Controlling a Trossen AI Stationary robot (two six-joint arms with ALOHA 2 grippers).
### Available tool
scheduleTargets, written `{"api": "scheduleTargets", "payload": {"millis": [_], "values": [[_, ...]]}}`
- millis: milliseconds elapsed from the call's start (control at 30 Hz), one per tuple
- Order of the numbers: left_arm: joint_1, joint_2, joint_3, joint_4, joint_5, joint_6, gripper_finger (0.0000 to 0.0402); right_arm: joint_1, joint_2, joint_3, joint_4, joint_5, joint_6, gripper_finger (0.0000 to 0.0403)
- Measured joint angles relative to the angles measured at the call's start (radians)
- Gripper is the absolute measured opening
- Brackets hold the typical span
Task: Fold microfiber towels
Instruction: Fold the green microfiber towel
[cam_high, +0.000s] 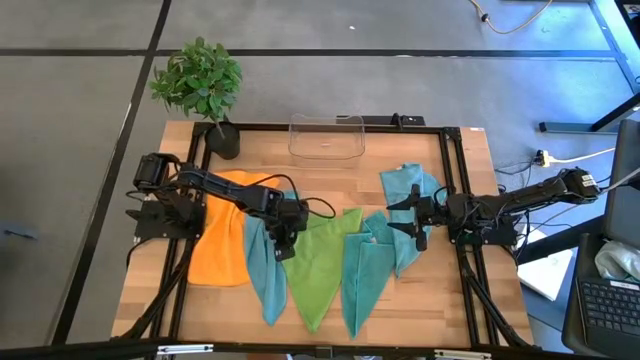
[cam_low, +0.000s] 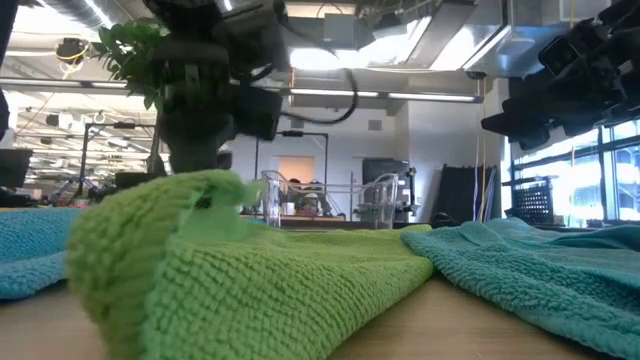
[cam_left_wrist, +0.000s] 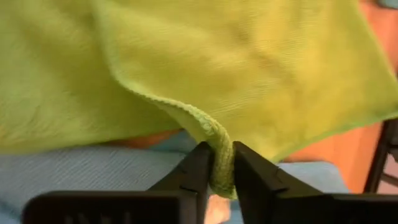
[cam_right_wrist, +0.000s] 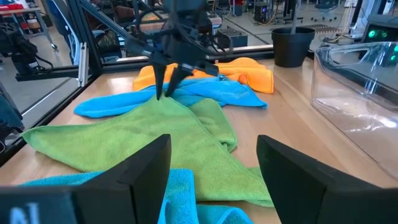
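A lime green towel (cam_high: 320, 265) lies spread in the middle of the table among an orange towel (cam_high: 225, 240) at its left and teal towels (cam_high: 265, 275) (cam_high: 365, 270) (cam_high: 405, 215). The towels overlap at their edges. My left gripper (cam_high: 283, 243) is shut on the green towel's left edge, which shows raised in the low view (cam_low: 205, 195). My right gripper (cam_high: 415, 222) is open and empty above the right teal towels; its fingers show wide apart in the right wrist view (cam_right_wrist: 214, 180). My left gripper pinches the green towel's hemmed edge (cam_left_wrist: 208, 127) between its two fingers; the hem runs into the gap as a narrow bunched strip. The fingers come from above, pointing down. The edge is raised a little, and the rest of the towel (cam_right_wrist: 143, 134) lies on the table and on the neighbouring towels.
A clear plastic bin (cam_high: 326, 137) stands at the table's far edge, and a potted plant (cam_high: 200, 85) at the far left corner. A black frame rail (cam_high: 450, 200) runs round the table top. Bare wood (cam_high: 330, 190) shows between the bin and the towels.
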Motion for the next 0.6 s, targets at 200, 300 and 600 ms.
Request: {"api": "scheduleTargets", "payload": {"millis": [200,300,600], "values": [[-0.051,0.000,0.034,0.043,-0.006,-0.021,0.0006,0.000,0.000,0.000,0.000,0.000,0.000,0.0239],[-0.067,0.000,0.034,0.092,-0.030,-0.064,0.0002,0.000,0.000,0.000,0.002,0.000,-0.002,0.0239],[-0.060,0.000,0.033,0.344,-0.065,-0.114,0.0000,0.000,-0.001,0.000,0.086,0.000,-0.005,0.0239]]}}
